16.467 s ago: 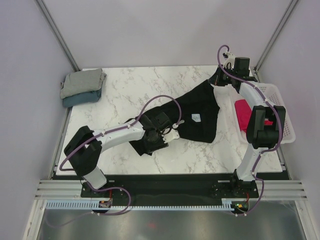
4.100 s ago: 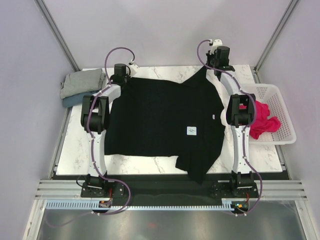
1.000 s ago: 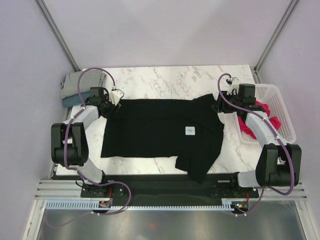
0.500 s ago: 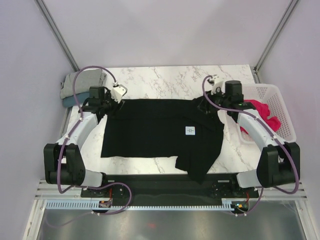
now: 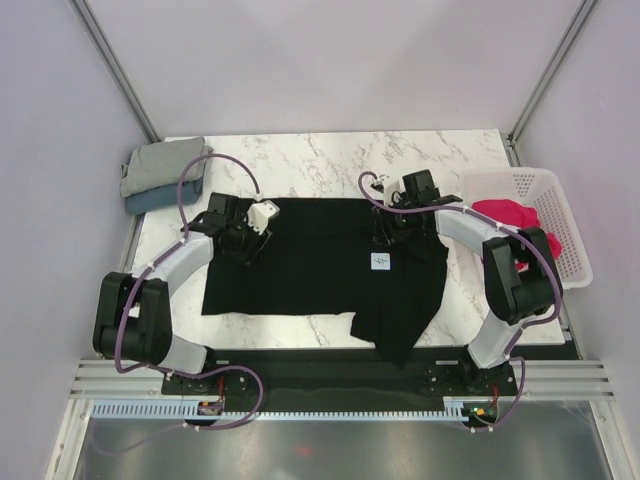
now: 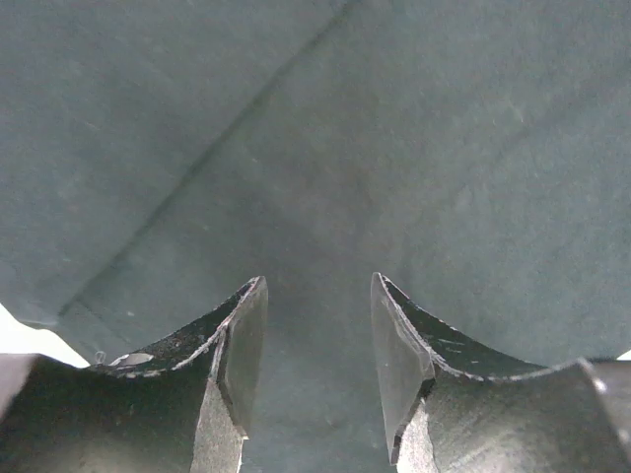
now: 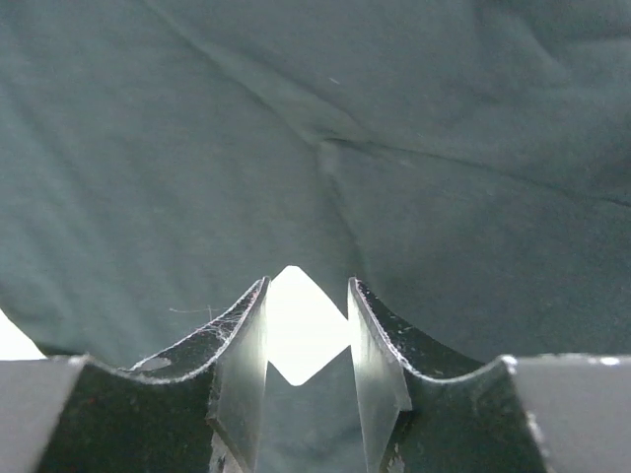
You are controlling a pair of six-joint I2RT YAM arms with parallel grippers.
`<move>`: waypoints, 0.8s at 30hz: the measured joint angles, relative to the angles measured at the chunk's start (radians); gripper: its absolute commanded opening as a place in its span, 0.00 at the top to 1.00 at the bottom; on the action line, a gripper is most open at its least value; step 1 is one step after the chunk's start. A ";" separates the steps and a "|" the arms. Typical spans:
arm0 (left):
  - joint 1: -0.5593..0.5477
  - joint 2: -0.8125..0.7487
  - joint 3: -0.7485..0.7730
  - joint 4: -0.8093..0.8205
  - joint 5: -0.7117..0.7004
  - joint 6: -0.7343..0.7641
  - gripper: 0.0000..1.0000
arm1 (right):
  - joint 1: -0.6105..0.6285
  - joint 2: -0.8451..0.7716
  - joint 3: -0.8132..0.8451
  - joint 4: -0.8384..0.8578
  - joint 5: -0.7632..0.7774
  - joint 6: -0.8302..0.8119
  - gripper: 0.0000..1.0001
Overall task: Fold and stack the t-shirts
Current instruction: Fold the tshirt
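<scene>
The black t-shirt (image 5: 310,265) lies spread flat on the marble table, its white tag (image 5: 381,261) facing up and one lower corner (image 5: 400,345) hanging over the near edge. My left gripper (image 5: 250,243) (image 6: 317,281) hovers open over the shirt's upper left part, nothing between its fingers. My right gripper (image 5: 383,232) (image 7: 308,283) is open above the upper right part, and the white tag (image 7: 301,325) shows in the gap between its fingers. A grey t-shirt (image 5: 165,165) lies folded on a dusty blue one (image 5: 160,198) at the back left. The pink-red t-shirt (image 5: 510,215) sits crumpled in the basket.
The white mesh basket (image 5: 565,270) stands on the table's right edge. Bare marble (image 5: 330,165) runs behind the black shirt. Metal frame posts rise at both back corners, and a black rail runs along the near edge by the arm bases.
Both grippers have left the shirt's top corners and moved inward over the black cloth. The raised fold at the right shoulder is still there.
</scene>
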 measured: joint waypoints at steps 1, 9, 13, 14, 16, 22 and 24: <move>-0.002 0.000 -0.006 -0.001 0.000 -0.003 0.47 | 0.002 0.010 0.002 -0.002 0.014 -0.005 0.56; -0.002 0.014 -0.016 0.000 0.000 -0.016 0.48 | 0.002 0.075 0.020 -0.010 0.107 -0.027 0.57; -0.003 0.028 -0.020 0.000 0.000 -0.024 0.48 | 0.002 0.099 0.028 -0.010 0.135 -0.029 0.58; -0.003 0.028 -0.022 0.000 0.000 -0.026 0.48 | 0.002 0.101 0.028 -0.010 0.143 -0.032 0.58; -0.004 0.028 -0.025 0.002 0.000 -0.030 0.48 | 0.002 0.101 0.028 -0.010 0.149 -0.035 0.59; -0.005 0.028 -0.037 0.009 0.000 -0.032 0.48 | 0.013 0.064 0.022 -0.010 0.178 -0.041 0.58; -0.005 0.032 -0.041 0.008 0.000 -0.032 0.48 | 0.020 0.020 0.004 -0.010 0.183 -0.043 0.58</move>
